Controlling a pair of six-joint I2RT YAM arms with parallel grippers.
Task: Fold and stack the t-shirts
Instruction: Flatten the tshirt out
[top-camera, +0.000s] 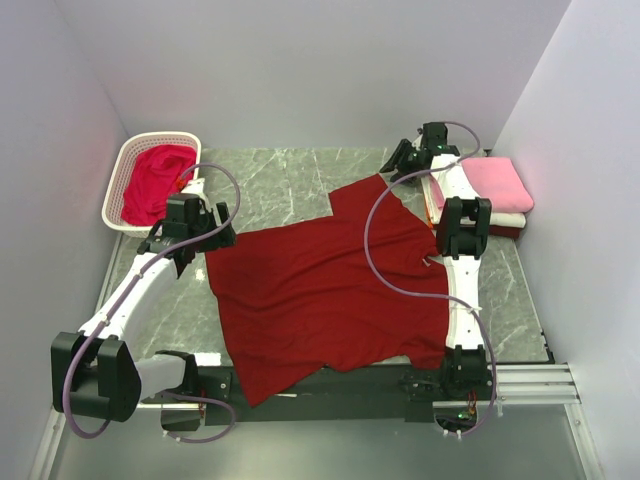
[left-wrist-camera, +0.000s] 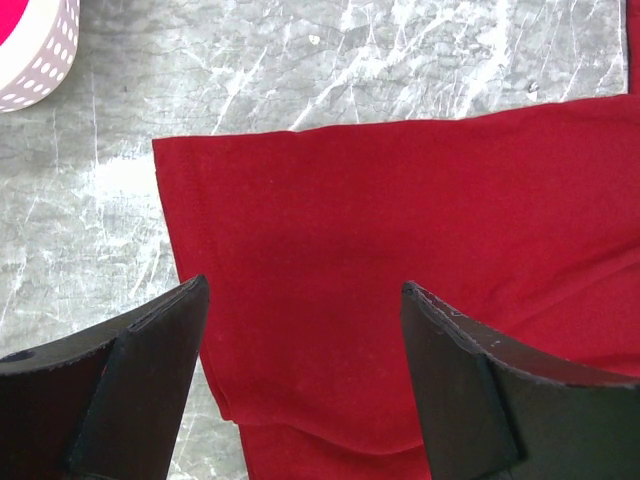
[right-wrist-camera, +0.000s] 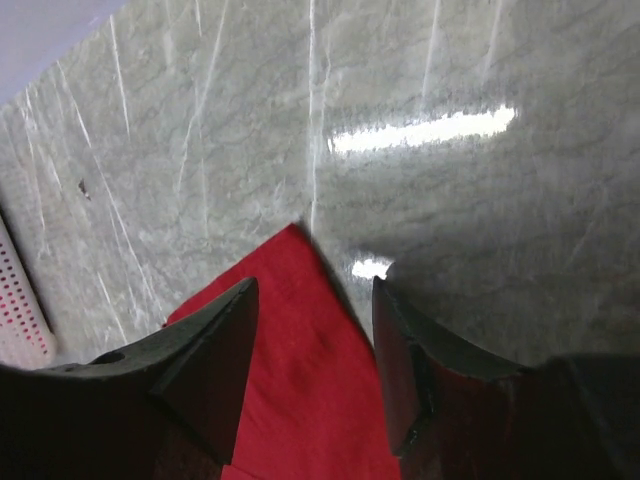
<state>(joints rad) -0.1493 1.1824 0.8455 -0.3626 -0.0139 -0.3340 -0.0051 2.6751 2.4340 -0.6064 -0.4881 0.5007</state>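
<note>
A large dark red t-shirt (top-camera: 330, 290) lies spread flat across the marble table (top-camera: 290, 180). My left gripper (top-camera: 212, 238) hovers open over the far corner of the shirt's hem. In the left wrist view the left gripper (left-wrist-camera: 304, 285) has its jaws wide apart, with the hem corner flat beneath them. My right gripper (top-camera: 398, 162) is at the shirt's far sleeve corner. In the right wrist view the right gripper (right-wrist-camera: 314, 282) is open, with the red corner (right-wrist-camera: 300, 340) lying loose between its fingers. A crimson t-shirt (top-camera: 155, 180) fills the basket. A pink folded t-shirt (top-camera: 495, 180) rests on a white folded one (top-camera: 510, 218).
The white lattice basket (top-camera: 128, 160) stands at the back left and shows at the corner of the left wrist view (left-wrist-camera: 30, 50). Grey walls close in the table on three sides. The shirt's near side hangs over the near edge by the arm bases (top-camera: 440, 385).
</note>
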